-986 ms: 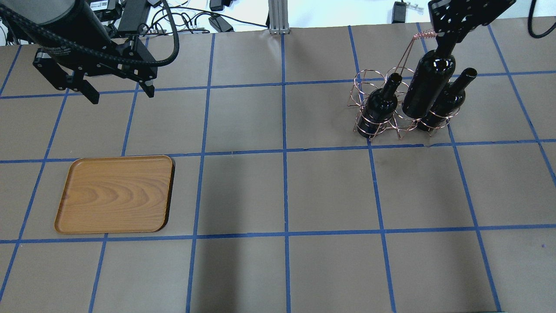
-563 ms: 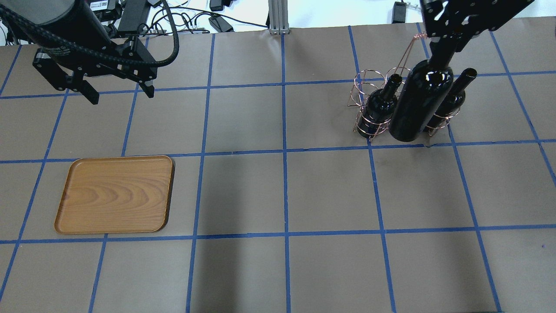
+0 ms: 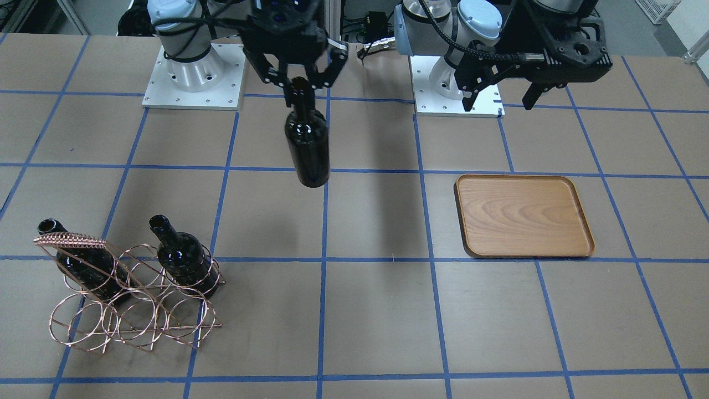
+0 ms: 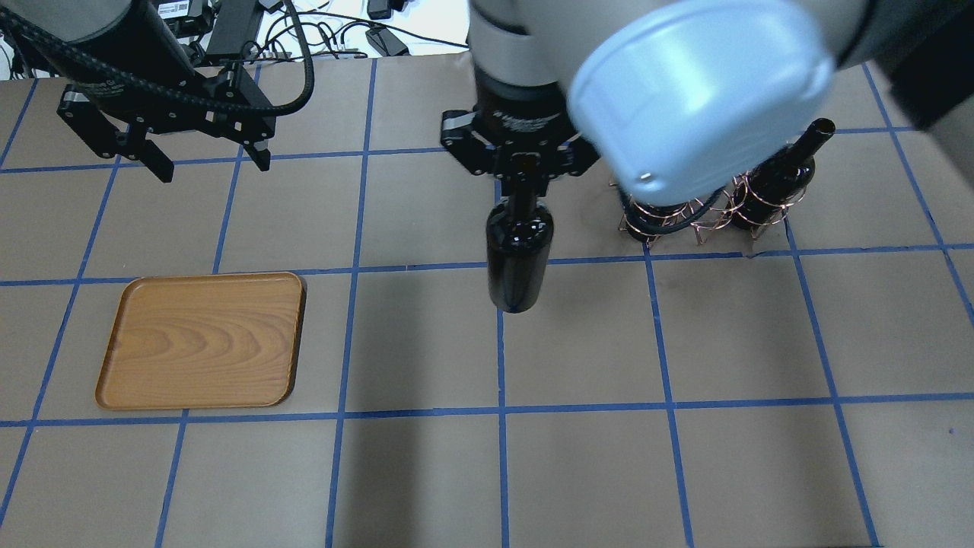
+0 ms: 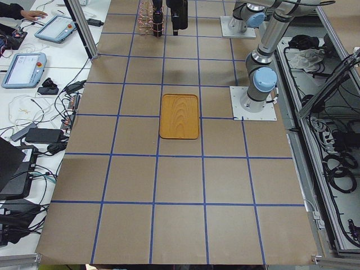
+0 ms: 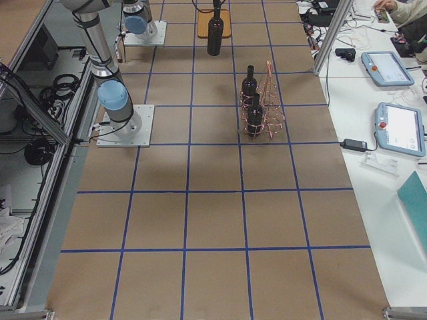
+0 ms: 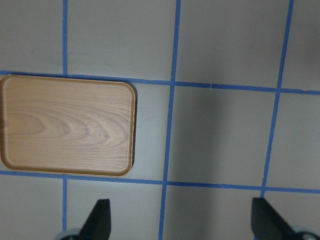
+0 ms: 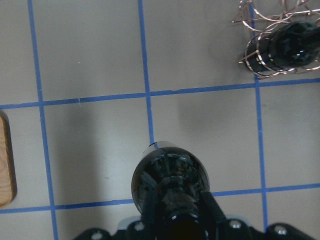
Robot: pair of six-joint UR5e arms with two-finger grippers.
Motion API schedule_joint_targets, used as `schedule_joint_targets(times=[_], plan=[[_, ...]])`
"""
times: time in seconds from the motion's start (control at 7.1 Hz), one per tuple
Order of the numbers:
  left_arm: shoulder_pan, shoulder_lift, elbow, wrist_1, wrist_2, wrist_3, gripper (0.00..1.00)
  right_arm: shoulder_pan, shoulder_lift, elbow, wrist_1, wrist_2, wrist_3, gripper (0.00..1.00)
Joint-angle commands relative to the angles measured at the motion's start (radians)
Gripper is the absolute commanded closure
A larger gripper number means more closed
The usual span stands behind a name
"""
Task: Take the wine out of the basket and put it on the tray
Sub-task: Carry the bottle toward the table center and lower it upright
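Note:
My right gripper [image 4: 521, 164] is shut on the neck of a dark wine bottle [image 4: 520, 259] and holds it upright in the air over the table's middle; the front view shows the gripper [image 3: 302, 83] and the bottle [image 3: 306, 144] too. The copper wire basket [image 3: 127, 299] stands on my right side and holds two more bottles [image 3: 83, 257] [image 3: 183, 257]. The wooden tray [image 4: 202, 340] lies empty on my left side. My left gripper [image 4: 213, 164] is open and empty, up above the table behind the tray; its fingers [image 7: 97, 220] are clear of the tray [image 7: 67, 125].
The table is brown paper with a blue tape grid. In the overhead view my right arm's wrist joint [image 4: 700, 91] hides much of the basket [image 4: 685, 217]. The robot bases [image 3: 191, 77] stand at the table's back edge. Tablets and cables lie beyond the far edge.
My right gripper has carried the bottle up out of the basket and leftward to the table's middle. The left arm has not moved.

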Motion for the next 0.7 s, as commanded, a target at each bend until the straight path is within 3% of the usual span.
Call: schedule_joint_targets(times=[0.0,0.28,0.56], plan=[[0.0,-0.001,0.0,0.0,0.0,0.0,0.0,0.062,0.111,0.012,-0.133,-0.005,0.077,0.88],[0.0,0.0,0.0,0.0,0.0,0.0,0.0,0.065,0.159,0.029,-0.136,-0.029,0.074,0.87],[0.0,0.0,0.0,0.0,0.0,0.0,0.0,0.065,0.179,0.067,-0.224,-0.03,0.069,0.83]])
